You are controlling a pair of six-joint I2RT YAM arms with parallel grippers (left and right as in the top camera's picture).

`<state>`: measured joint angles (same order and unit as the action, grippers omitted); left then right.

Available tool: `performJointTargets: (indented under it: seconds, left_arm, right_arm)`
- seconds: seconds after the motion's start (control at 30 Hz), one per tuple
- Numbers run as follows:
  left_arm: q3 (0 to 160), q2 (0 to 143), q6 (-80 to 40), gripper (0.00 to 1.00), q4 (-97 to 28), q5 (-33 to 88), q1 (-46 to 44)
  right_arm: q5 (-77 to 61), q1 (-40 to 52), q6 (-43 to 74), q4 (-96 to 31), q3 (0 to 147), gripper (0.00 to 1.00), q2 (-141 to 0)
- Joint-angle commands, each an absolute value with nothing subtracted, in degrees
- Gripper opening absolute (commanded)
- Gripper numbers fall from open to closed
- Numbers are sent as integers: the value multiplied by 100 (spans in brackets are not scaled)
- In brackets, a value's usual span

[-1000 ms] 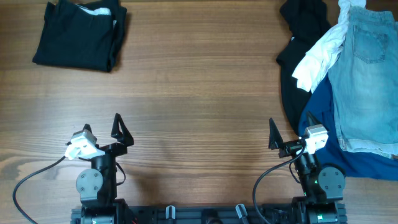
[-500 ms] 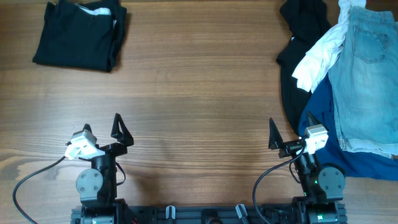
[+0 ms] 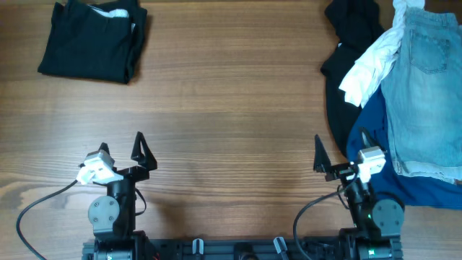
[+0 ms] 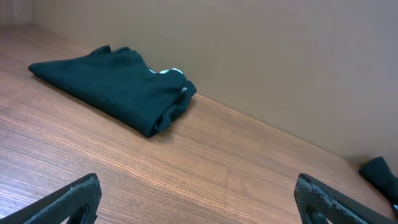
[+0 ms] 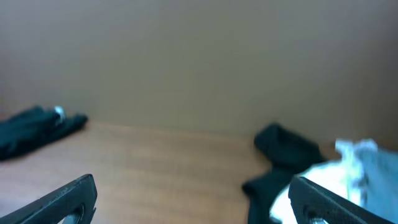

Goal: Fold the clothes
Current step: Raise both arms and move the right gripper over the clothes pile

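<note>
The pale blue denim shorts [image 3: 426,87] lie spread at the far right, on top of a pile: a white garment [image 3: 372,65], a black garment [image 3: 346,43] and a royal blue one [image 3: 390,170]. My right gripper [image 3: 341,148] is open and empty at the near right, over the pile's blue edge. Its blurred wrist view shows the black garment [image 5: 286,155], the white one [image 5: 351,152] and the denim [image 5: 382,177] ahead to the right. My left gripper [image 3: 121,148] is open and empty at the near left, over bare wood [image 4: 199,205].
A folded black garment [image 3: 92,40] lies at the far left corner and also shows in the left wrist view [image 4: 118,87] and the right wrist view [image 5: 34,134]. A plain wall stands behind the wooden table [image 3: 231,108]. Cables trail by both arm bases.
My right gripper has risen slightly. The left gripper has barely moved. The clothes have not moved.
</note>
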<state>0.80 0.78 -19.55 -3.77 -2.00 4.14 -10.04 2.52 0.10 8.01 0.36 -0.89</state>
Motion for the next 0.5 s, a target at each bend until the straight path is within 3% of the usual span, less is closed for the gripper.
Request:
performJointTargets:
  seconds: [0.0,0.23,0.47]
  left_arm:
    - [36,16,-1844,100,-290,67,436]
    - [128,16,-1841,100,360,64,436]
    - [886,60,-1835,100,-93,64,436]
  right_arm:
    - [-1186,244,19,1260,32,100,-27]
    - [-1186,242,14,1439,349,100,-71]
    - [-1188,242,-1,1452,1184,99,-541]
